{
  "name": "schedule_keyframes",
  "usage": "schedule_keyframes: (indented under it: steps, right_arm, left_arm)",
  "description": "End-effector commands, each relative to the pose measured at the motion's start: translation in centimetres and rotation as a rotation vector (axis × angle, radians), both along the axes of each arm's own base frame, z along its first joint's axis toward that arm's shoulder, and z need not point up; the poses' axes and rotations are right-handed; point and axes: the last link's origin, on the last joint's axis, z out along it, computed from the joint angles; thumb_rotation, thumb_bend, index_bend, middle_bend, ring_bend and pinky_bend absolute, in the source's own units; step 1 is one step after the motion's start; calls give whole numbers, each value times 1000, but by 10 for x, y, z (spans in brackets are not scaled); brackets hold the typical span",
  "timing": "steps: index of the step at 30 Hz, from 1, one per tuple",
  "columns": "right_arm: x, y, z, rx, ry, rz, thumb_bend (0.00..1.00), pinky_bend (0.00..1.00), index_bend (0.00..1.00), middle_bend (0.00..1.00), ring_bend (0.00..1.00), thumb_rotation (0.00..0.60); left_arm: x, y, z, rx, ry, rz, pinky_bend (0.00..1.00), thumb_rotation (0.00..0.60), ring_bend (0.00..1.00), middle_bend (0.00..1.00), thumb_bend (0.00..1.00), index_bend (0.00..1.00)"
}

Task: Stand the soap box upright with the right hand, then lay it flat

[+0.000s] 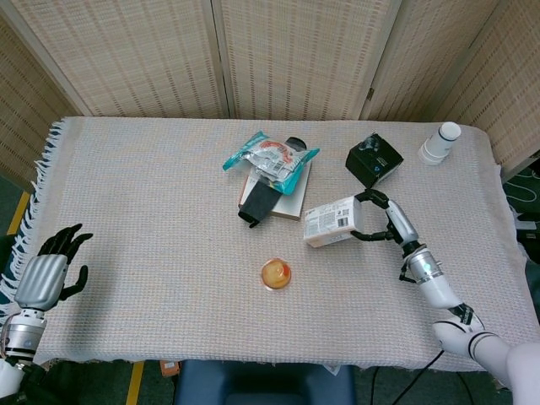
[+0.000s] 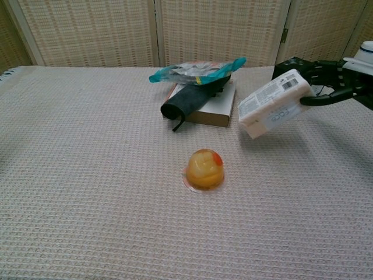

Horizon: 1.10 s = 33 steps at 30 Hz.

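right hand (image 1: 381, 221) laying the soap box (image 1: 332, 223) down, box in the air

nearest, the left hand (image 1: 51, 274) rests empty and spread at the desk (image 1: 152, 253) edge. a jelly cup (image 2: 204, 169) sits mid-desk. beyond it the right hand grips the soap box by one end, fingers wrapped round it; the box hangs tilted, nearly level, clear of the cloth, just right of the book (image 2: 208, 108) and snack bag (image 2: 198, 70). the black box (image 1: 374, 159) is behind. judged: the lay-flat step; next, lower the broad face onto bare cloth, then let go.
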Motion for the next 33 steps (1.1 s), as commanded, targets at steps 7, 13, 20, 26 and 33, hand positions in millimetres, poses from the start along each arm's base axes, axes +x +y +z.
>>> schedule_keyframes:
  steps: [7,13,20,26,33]
  right_arm:
    - [0,-1,-12,-92,124,102,401,0,496,452,253,600]
    - [-3,2,-11,-166,195,130,402,0,496,452,253,600]
    - [-10,7,-14,-164,162,105,401,0,496,452,253,600]
    - [-16,12,-17,-164,171,97,401,0,496,452,253,600]
    - [-31,19,-19,-135,193,60,401,0,500,452,253,600]
  left_arm:
    - [-1,1,-1,-7,2,6,114,600,0,0,543,161]
    - [-2,2,-3,-13,9,14,114,600,0,0,543,161]
    - [-3,2,-3,-10,10,19,114,600,0,0,543,162]
    - [-5,4,-3,-13,11,26,114,600,0,0,543,162]
    - [-4,3,-3,-11,11,25,114,600,0,0,543,161]
